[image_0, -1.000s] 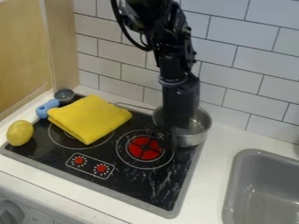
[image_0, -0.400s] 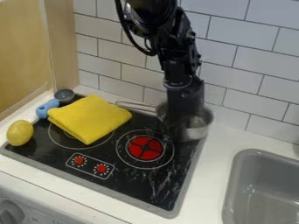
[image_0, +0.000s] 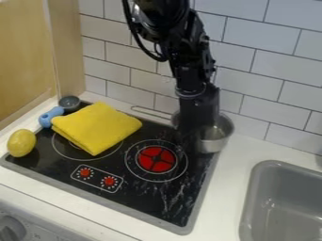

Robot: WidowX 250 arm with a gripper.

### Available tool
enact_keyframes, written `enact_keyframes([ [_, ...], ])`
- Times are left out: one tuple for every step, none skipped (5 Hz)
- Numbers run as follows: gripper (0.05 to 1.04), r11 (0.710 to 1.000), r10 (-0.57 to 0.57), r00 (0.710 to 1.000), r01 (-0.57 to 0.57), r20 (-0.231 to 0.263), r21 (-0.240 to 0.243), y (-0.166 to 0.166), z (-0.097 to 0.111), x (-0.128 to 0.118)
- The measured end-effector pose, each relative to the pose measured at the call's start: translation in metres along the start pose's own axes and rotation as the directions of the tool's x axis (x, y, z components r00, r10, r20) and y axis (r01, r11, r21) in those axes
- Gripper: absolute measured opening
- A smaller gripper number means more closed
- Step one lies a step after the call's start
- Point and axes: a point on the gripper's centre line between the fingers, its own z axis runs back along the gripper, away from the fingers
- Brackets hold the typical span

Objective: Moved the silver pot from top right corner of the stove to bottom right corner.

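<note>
the black gripper (image_0: 194, 139) hangs down at the stove's (image_0: 148, 198) far right corner, hiding part of the silver pot (image_0: 217, 136), whose handle points left along the tiled wall (image_0: 258, 77). a folded yellow cloth (image_0: 96, 127) lies on the far left, near a yellow oval object (image_0: 21, 143). the grey sink (image_0: 267, 165) sits to the right, apart from the stove.

Silver marks the pot (image_0: 217, 138) towards three o'clock, black the gripper (image_0: 194, 136). At nine, the cloth (image_0: 97, 127) is plain yellow. The black stove (image_0: 141, 200) carries thin white rings; its six o'clock burner (image_0: 157, 159) glows red under a black cross. At one to two, the wall (image_0: 270, 56) shows pale grey-white tiles with dark joints; at four to five, the sink (image_0: 252, 190) is grey.
</note>
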Motion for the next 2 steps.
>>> enact_keyframes([
  [0.064,1.0,0.0,1.0,0.0,-0.006,0.022,-0.004,0.009,0.0],
  [0.064,0.998,-0.043,0.999,0.044,-0.012,0.04,-0.012,0.019,0.014],
])
